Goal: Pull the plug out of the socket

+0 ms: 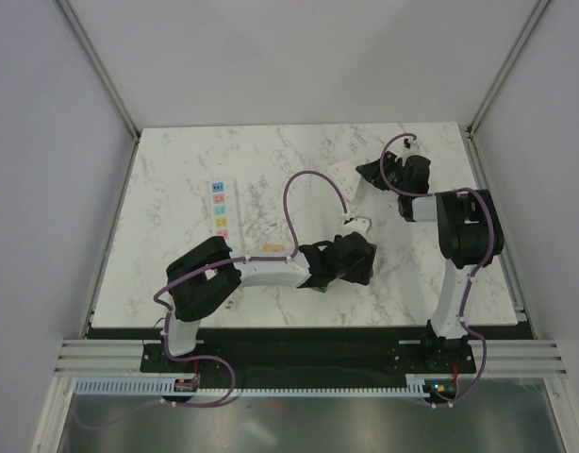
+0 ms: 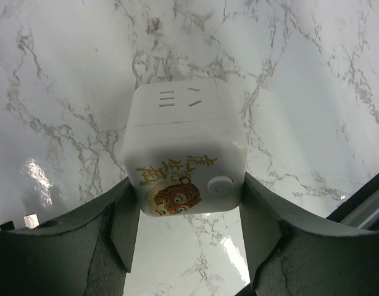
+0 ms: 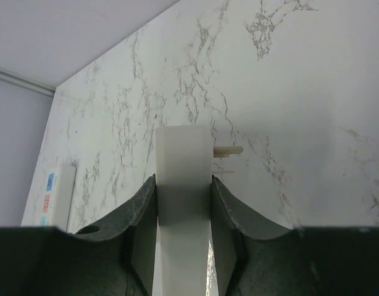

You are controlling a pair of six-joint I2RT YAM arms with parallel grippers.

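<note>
The left fingers (image 2: 118, 234) are clamped on the two opposite sides of a white cube-shaped plastic socket (image 2: 183, 148), one dark pad on each side. The face of the cube turned to the wrist camera carries a sticker of an orange cartoon tiger with yellow characters above it, and a round white button beside it; the next face shows the slots for a plug. The right fingers (image 3: 143, 228) are closed tightly on a white rectangular plastic plug (image 3: 183, 185), which stands between the two pads. Its metal prongs (image 3: 229, 150) point out to the side and are bare, not inside any slot. In the top view the socket (image 1: 357, 225) is near the middle of the white marble-patterned table (image 1: 176, 170), and the plug (image 1: 365, 192) is a little behind it, apart from it. On the left half of the table lies a long white power strip with coloured labels (image 1: 220, 209), its front end right by the left arm.
</note>
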